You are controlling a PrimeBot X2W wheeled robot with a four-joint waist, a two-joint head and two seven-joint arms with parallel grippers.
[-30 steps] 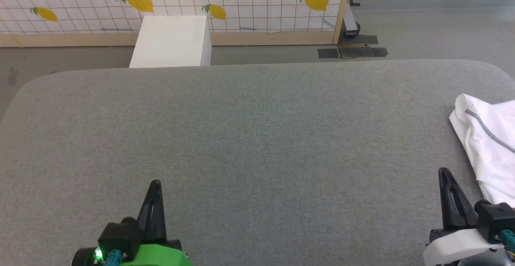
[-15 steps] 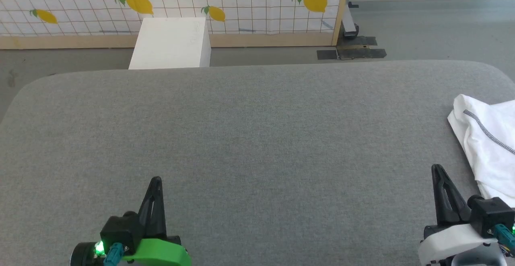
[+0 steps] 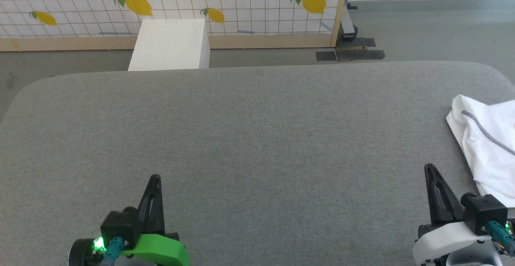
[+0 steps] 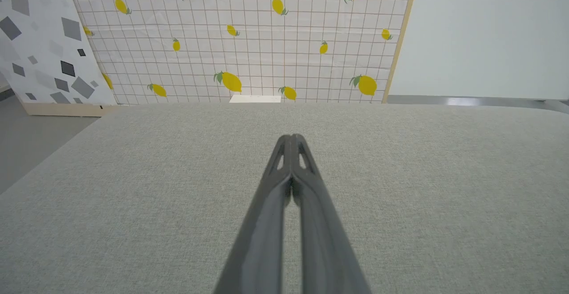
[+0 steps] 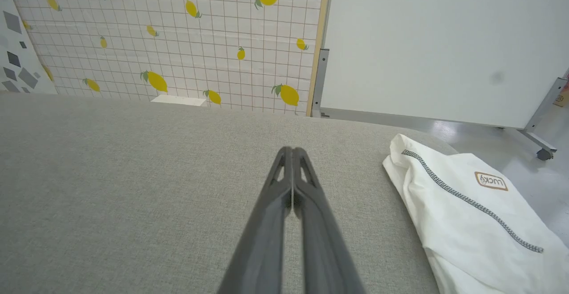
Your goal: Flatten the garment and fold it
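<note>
From the head view, both arms sit low at the near edge of the grey pad (image 3: 257, 137), fingers pointing away from the robot. The left gripper (image 3: 155, 176), on a green mount with a lit green lamp, looks like one thin blade from this side. The right gripper (image 3: 429, 166), on a white mount, looks the same. The shirt (image 3: 485, 149) lies bunched at the pad's right edge, running out of the picture, to the right of the right gripper and clear of its fingers. A wide stretch of bare pad lies ahead of both arms up to the rounded far edge. Past that edge a white box (image 3: 169, 44) stands on the floor before a lemon-print screen (image 3: 249, 0).

In the left wrist view, the left gripper (image 4: 291, 136) is clenched tip to tip, empty, over open pad (image 4: 133, 196). The screen (image 4: 266, 40) stands beyond the far edge, with a grey-flecked panel (image 4: 40, 40) to its left.

In the right wrist view, the right gripper (image 5: 292, 149) is pressed closed in the same way, holding nothing. The shirt (image 5: 462, 236) lies off to its right at the pad's (image 5: 111, 187) rounded corner, apart from the fingers. A zigzag seam (image 5: 466, 200) crosses it. A small brown-edged patch (image 5: 490, 181) seems to read "LUCKY", though the last letter is unclear. Behind it stands a plain white board (image 5: 444, 40).
</note>
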